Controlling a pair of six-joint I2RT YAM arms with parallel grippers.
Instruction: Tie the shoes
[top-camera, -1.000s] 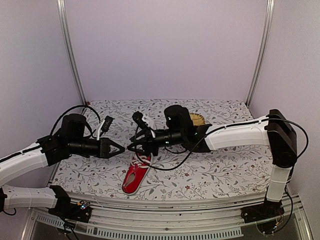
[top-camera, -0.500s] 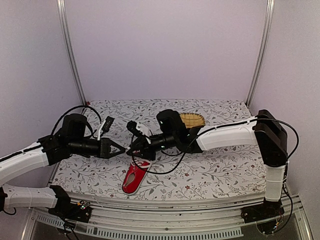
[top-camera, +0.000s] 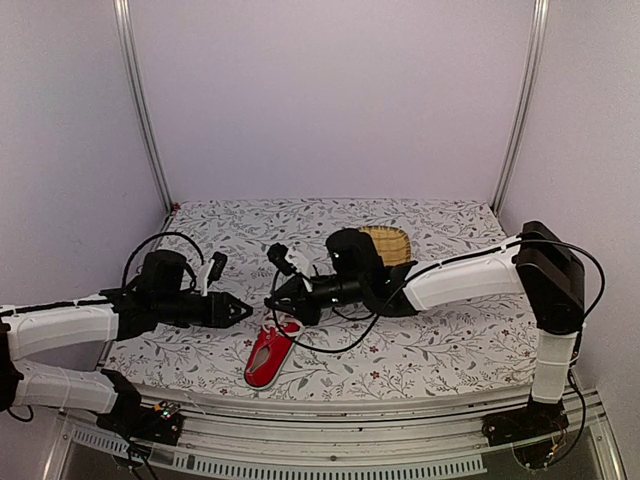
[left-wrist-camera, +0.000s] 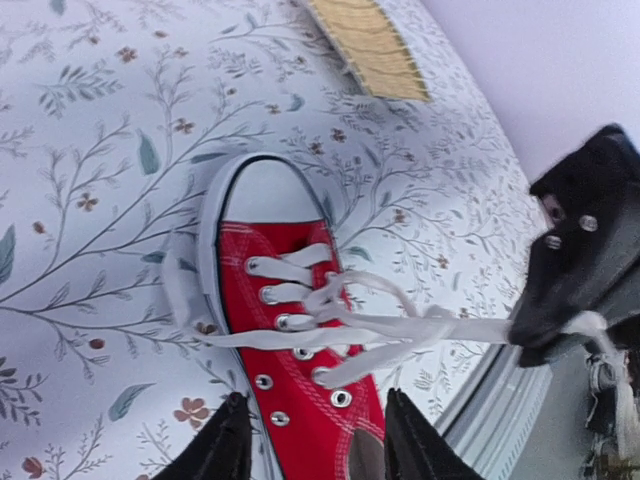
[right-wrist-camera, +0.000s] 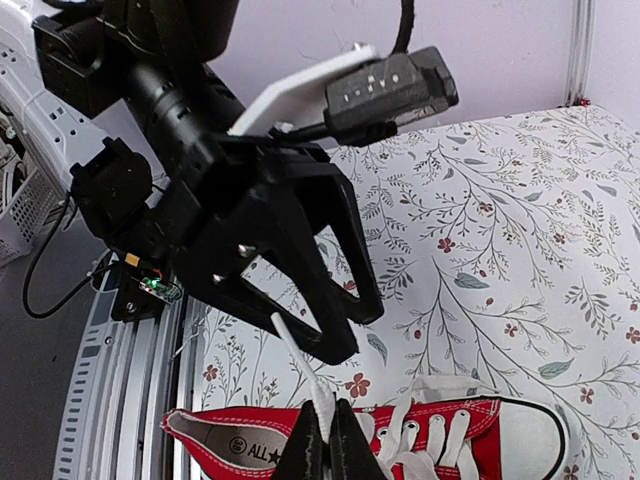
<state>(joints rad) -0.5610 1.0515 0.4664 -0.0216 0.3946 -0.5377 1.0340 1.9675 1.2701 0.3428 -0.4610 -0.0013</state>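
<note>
The right gripper (right-wrist-camera: 322, 438) has its two fingers pressed together on a flat white lace (right-wrist-camera: 300, 355), whose free end projects up and to the left above the fingertips in the right wrist view. In the left wrist view the same gripper occupies the right edge of the frame, and the pinched strand runs from it, drawn nearly straight, leftward to the eyelets. The lace belongs to a red low-top canvas sneaker (left-wrist-camera: 300, 350) with a white rubber sole and toe cap, lying sole-down on the floral-patterned tablecloth (top-camera: 440, 340). In the top view the sneaker sits at lower centre-left, close to the bottom edge of the cloth, with its toe toward the upper right and partly covered by the right gripper. A second strand loops out onto the cloth just beside the sneaker, at centre left of the left wrist view.

The left gripper (left-wrist-camera: 315, 420) has its black fingers spread, with nothing between them. It hangs to the left of the sneaker in the top view, its tips near the right gripper but apart from it; whether it touches the lace cannot be told.

A yellow woven basket (top-camera: 385, 241) stands on the cloth up and to the right of the sneaker, partly behind the right arm and well apart from the sneaker.
</note>
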